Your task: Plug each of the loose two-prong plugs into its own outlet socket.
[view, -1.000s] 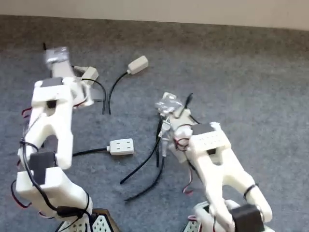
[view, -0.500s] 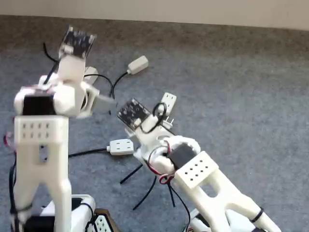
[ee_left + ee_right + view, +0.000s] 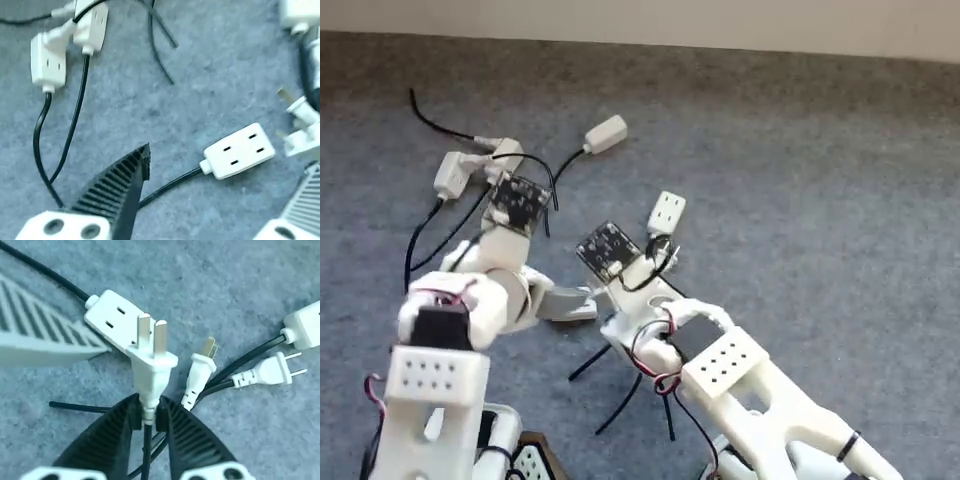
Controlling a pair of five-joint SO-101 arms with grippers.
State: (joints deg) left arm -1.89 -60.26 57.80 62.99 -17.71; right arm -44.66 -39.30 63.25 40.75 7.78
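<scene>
Pinching a white plug point(image 3: 150, 360) by its base, right gripper point(image 3: 147, 412) clamped tight, prongs just beside outlet socket point(image 3: 112, 320); left gripper point(image 3: 220, 185) spread wide, empty, over it.

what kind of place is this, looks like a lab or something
Probably a robotics test bench: two white robot arms over a grey carpeted tabletop, outlet sockets on cords, and a plug in the right end effector.

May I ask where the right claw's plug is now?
In the right wrist view, the plug sits in the right claw, prongs close to the outlet block.
</scene>
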